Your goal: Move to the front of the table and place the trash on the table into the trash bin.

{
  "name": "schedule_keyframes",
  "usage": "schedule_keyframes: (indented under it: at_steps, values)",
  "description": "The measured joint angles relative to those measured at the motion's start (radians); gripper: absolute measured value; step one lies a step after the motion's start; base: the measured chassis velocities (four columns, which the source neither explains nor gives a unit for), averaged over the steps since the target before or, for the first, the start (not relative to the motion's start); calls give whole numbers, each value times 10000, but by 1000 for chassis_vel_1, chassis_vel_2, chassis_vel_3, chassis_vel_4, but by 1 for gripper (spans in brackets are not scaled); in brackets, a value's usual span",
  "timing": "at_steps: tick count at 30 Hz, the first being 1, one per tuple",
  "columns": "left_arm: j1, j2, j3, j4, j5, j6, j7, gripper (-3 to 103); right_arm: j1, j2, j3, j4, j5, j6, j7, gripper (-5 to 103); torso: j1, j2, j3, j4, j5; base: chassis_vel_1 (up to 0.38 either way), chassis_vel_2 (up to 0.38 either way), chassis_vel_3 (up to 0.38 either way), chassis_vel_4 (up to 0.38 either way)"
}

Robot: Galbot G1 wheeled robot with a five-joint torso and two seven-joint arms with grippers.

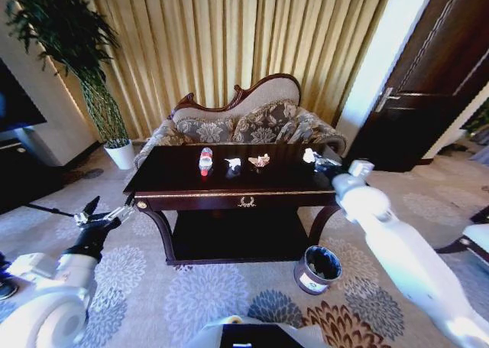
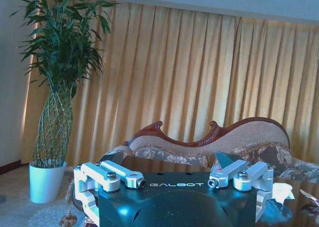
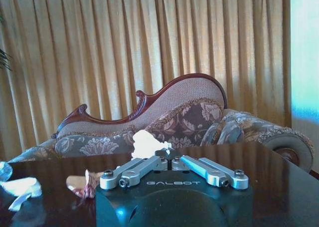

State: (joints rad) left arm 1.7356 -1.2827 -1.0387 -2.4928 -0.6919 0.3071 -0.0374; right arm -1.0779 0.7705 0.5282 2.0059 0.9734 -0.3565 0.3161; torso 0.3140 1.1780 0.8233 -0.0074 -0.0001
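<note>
My right gripper is closed on a white scrap at the table's far right, while my left gripper hangs open and empty near its left corner.

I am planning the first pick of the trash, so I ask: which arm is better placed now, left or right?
Probably the right. The right gripper is over the table at its right end, shut on the white scrap. The left gripper hangs open beside the table's left corner, off the top.
</note>
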Motion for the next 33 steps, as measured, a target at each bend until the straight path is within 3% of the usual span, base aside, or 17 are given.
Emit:
schedule_keyframes:
  at_steps: [10,20,33]
  values:
    - [80,-4,26,-44,23,-5,56,100,-2063,762,1206,1233,-561,60,-24,0,0,1,0,-2,1,0,0,0,0]
    - [80,-29,79,-65,54,-5,91,100,-3039,1297,1964,1862,-733,71,-96,0,1,-1,1,-2,1,0,0,0,0]
    - [121,-67,29,-71,75,-141,136,100,-3230,1626,1939,1944,-1003,129,-226,0,2,-1,1,0,0,68,-64,-67,75]
